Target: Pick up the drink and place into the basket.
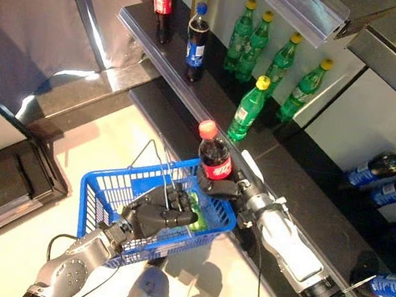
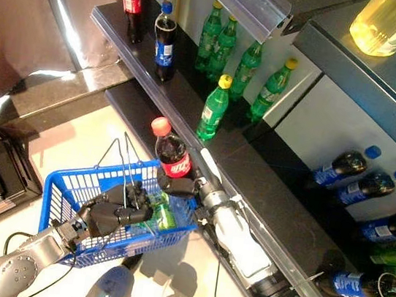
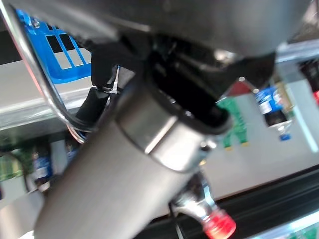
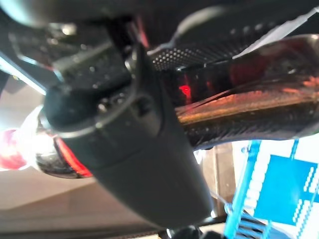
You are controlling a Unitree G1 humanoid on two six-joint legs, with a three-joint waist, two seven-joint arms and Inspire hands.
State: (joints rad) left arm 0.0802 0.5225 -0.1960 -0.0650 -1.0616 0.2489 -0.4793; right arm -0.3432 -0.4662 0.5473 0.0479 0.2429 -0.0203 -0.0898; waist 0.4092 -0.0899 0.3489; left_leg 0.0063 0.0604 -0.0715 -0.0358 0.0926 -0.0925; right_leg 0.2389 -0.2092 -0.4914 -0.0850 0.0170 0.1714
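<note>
While left hand [image 1: 163,216] grips basket [image 1: 107,189], right hand [image 1: 218,188] holds cola bottle [image 1: 214,154].

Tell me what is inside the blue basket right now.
Inside the blue basket a green bottle shows, partly hidden by the left hand gripping the wire handle. The cola bottle in the right hand is above the rim, not inside.
</note>
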